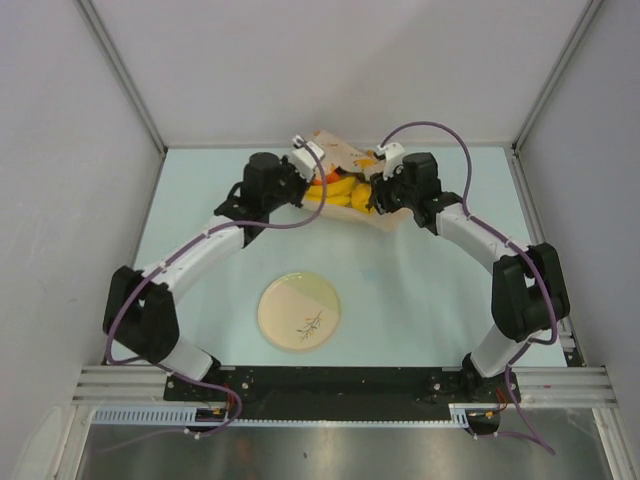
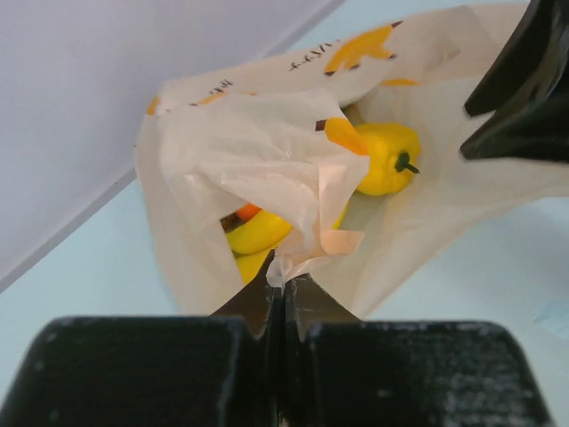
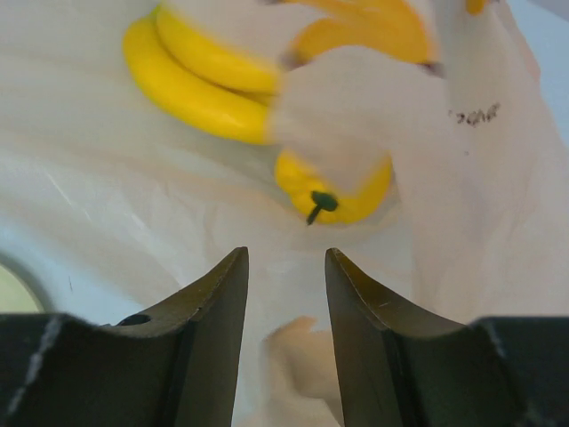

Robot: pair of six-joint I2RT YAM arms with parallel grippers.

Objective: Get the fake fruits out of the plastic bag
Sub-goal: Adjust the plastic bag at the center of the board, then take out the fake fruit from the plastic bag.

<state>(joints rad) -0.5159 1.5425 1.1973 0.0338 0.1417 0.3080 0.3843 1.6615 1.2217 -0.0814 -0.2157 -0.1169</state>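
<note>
Left gripper (image 2: 283, 294), lower centre: clenched on a fold of the plastic bag (image 2: 249, 142). Right gripper (image 3: 286, 267): jaws apart, empty. Yellow pepper (image 3: 342, 200) mid-frame, banana bunch (image 3: 191, 76) upper left, both inside. Lift your fold, widen the mouth, then reach.

I was running the rig in what looked like a robotics lab cell, not a home or a kitchen. A pale green table (image 1: 420, 300) was boxed in on three sides by plain white panels (image 1: 330, 60) set in bare metal corner struts (image 1: 120, 72). An aluminium rail (image 1: 130, 380) along the near edge carried the left arm (image 1: 190, 255) and right arm (image 1: 480, 235), with purple cables (image 1: 432, 123) looping loose over them.
</note>
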